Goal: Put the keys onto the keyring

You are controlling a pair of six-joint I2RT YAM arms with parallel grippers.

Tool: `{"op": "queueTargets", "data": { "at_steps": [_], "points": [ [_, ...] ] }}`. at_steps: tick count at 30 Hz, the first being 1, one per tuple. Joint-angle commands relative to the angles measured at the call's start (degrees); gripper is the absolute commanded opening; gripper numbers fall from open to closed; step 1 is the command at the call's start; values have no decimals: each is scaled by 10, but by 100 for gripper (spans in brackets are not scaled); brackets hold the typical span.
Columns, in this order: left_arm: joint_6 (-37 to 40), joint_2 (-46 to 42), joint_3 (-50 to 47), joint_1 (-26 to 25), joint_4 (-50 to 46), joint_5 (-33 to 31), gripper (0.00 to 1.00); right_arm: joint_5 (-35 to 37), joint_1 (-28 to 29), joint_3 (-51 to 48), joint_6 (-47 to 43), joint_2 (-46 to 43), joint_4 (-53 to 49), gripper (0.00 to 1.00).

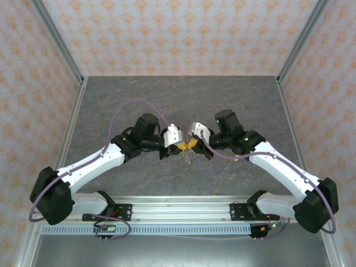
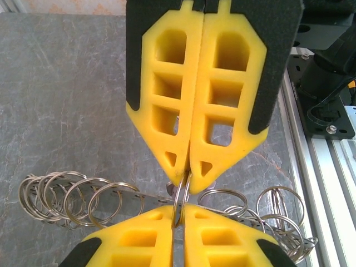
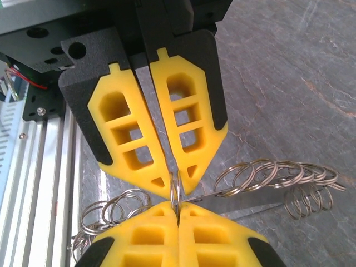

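Note:
A thin silver split keyring [image 2: 179, 196] is pinched edge-on between both grippers, its two coils slightly spread. My left gripper [image 2: 179, 216] rises from the bottom of the left wrist view, shut on the ring's lower part. My right gripper [image 2: 189, 179] comes down from above, tip to tip with it, and clamps the ring's upper part. The right wrist view mirrors this: the right gripper [image 3: 178, 210] is below, the left gripper [image 3: 173, 181] above, and the keyring [image 3: 176, 192] sits between them. From the top, the two grippers [image 1: 188, 144] meet mid-table. No keys can be made out.
A flat perforated metal strip [image 2: 150, 196] carries several more split rings [image 2: 67, 197] on both sides of the held one, and it hangs well above the grey stone table [image 2: 67, 94]. The bunch [image 1: 186, 158] dangles below the grippers. Aluminium rails [image 2: 317, 167] run along the near edge.

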Motion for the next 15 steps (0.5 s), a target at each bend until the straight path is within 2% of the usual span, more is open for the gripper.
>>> {"op": "queueTargets", "data": {
  "at_steps": [1, 8, 15],
  "points": [
    [12, 9, 17, -3, -14, -4, 11, 25, 15, 36, -18, 3, -25, 0],
    [-6, 5, 6, -3, 17, 27, 11, 23, 21, 44, -16, 5, -23, 0],
    [-13, 0, -1, -3, 33, 32, 0, 14, 20, 27, -4, 7, 13, 4]
  ]
}}
